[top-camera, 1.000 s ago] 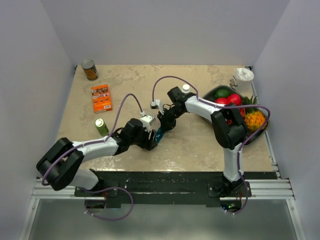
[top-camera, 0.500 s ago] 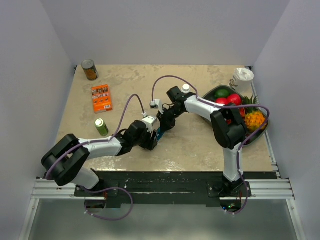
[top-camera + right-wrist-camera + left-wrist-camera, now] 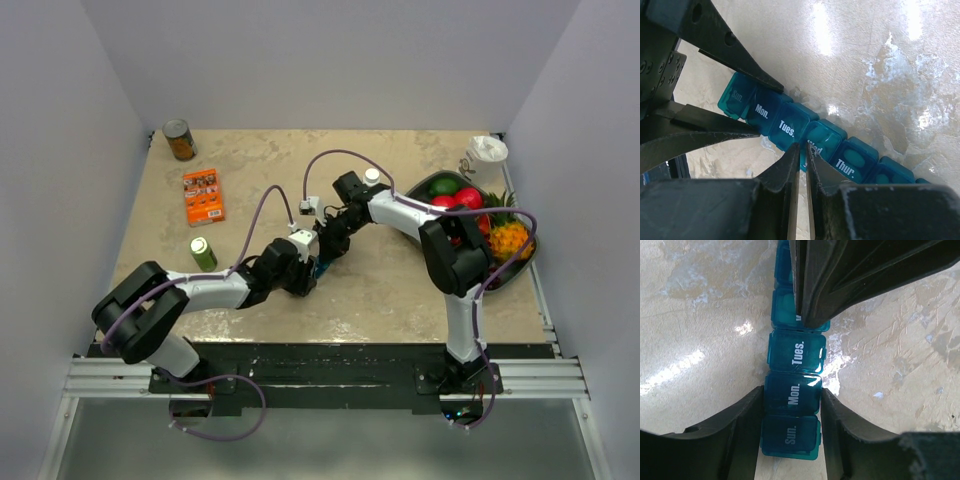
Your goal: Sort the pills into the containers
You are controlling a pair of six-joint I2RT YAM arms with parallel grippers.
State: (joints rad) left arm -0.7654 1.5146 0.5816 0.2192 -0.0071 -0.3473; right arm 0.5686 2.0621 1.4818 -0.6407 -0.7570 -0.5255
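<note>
As seen from above, the containers [image 3: 318, 268] are held on the table [image 3: 400, 290]. At the left wrist, the left hand [image 3: 791, 400] is clamped around the Mon. box. At the right wrist, the right hand [image 3: 802, 150] is clenched, tips at Wed.

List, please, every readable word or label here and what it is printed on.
"Sun.": end lid of the containers
"Mon.": second lid
"Tues.": third lid
"Thur.": fifth lid
Fourth lid: word partly covered
Orange box, brown can, green can: print too small
</note>
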